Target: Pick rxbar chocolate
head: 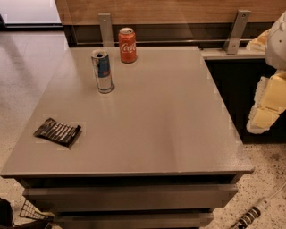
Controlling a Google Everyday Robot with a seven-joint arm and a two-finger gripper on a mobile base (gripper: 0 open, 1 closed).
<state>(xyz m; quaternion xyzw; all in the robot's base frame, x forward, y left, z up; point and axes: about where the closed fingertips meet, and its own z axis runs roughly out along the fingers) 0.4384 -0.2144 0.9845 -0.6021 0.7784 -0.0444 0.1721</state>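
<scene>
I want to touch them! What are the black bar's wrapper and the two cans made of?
Rxbar chocolate: likely crinkly plastic foil, creased and faintly shiny. Red can and blue-silver can: probably metal, shiny rims. Gripper hangs right of the table.

Grey desk [178, 134] filling most of the frame, viewed from above its near edge. Upper centre, near the far edge: upright red Coca-Cola can [128, 45]. Just below and left, standing apart: upright slim silver-and-blue can [103, 71]. Beneath the near edge, two drawer fronts [134, 197]. Along the top, wooden panel [178, 9] with two metal brackets [106, 27]. Pale speckled floor [27, 67] at left. Lower right corner: power strip [250, 217] with cord.
</scene>
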